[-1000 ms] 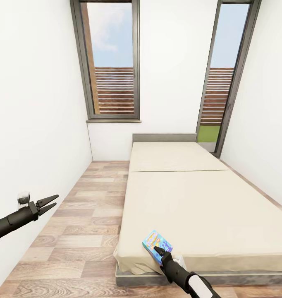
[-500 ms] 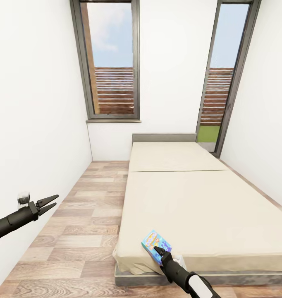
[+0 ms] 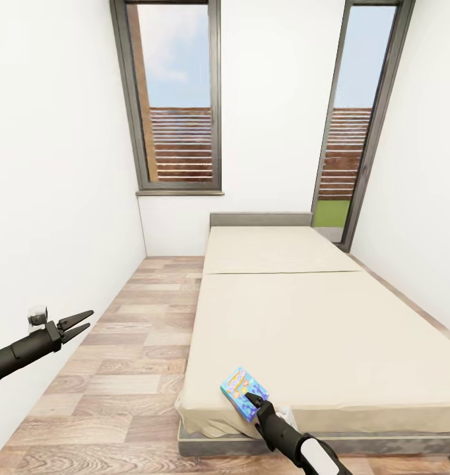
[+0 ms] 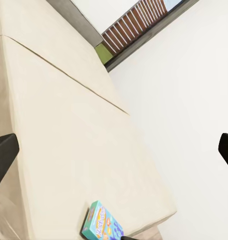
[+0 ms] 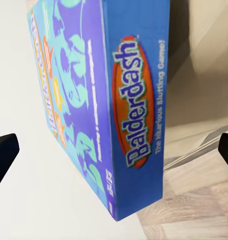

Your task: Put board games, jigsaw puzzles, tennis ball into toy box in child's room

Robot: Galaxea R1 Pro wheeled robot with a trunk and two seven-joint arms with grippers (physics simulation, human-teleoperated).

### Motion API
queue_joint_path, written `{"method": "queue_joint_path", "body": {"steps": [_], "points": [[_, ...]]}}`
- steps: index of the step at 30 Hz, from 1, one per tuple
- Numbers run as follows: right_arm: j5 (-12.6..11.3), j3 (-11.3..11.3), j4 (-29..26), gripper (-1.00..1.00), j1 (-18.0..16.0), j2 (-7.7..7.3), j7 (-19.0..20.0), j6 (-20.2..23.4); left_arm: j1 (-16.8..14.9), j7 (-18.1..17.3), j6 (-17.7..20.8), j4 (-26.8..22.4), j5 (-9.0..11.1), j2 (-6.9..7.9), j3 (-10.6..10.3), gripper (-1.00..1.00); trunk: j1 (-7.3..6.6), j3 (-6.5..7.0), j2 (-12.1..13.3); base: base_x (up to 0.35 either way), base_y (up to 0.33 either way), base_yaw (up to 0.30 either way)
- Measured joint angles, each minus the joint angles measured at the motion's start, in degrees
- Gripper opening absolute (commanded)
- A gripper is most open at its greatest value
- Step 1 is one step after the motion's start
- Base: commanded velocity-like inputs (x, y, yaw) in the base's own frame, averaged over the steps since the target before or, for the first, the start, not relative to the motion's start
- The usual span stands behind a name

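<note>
Blue board game: lies on beige bed, at near corner beside wood floor.
Right gripper: just at game's edge, fingers apart, nothing pinched.
Left gripper: spread, held over floor beside white wall.

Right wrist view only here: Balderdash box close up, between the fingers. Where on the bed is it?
Observer: The Balderdash box lies at the bed's near corner, on the side by the wood floor.
Operator: Left hand?
Observer: The left hand is open, out over the floor near the left wall.
Operator: Behind the bed?
Observer: A window and a glass door on the far wall.
</note>
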Motion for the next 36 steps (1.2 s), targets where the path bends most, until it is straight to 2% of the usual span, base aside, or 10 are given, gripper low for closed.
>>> {"method": "queue_joint_path", "body": {"steps": [36], "points": [[0.0, 0.0, 0.0, 1.0, 0.0, 0.08, 0.1, -0.1, 0.0, 0.0, 0.0, 0.0, -0.1, 0.0, 0.0, 1.0, 0.0, 0.0, 0.0, 0.0, 0.005, 0.0]]}}
